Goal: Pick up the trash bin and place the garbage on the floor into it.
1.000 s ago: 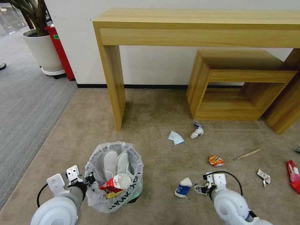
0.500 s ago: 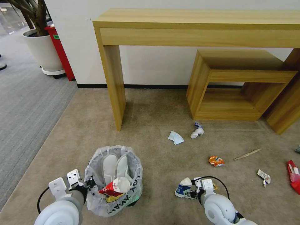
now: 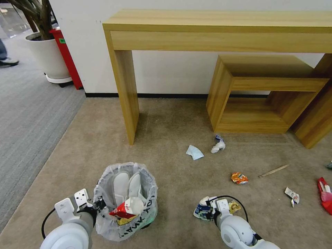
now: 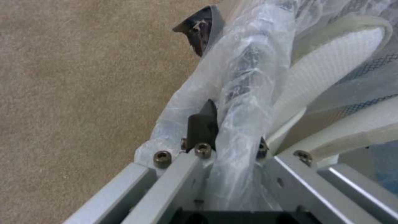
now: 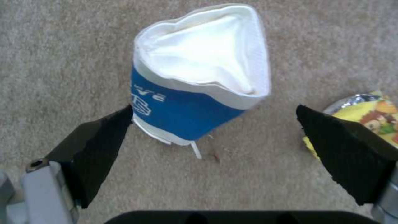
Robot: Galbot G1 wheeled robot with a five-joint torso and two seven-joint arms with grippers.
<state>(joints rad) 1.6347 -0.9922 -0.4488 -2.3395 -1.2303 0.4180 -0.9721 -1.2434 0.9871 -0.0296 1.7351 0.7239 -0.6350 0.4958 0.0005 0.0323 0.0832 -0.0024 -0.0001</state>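
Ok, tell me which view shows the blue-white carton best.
Right wrist view: the blue-white carton sits large between the open right claw fingers, lettering visible. In the head view the carton is small and partly behind the claw.

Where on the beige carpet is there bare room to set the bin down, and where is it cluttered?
Bare: the floor between the grey carpet, the table leg and the trash bin. Also between bin and blue-white carton. Crowded: right of the carton, where the orange can, wooden stick and red wrapper lie.
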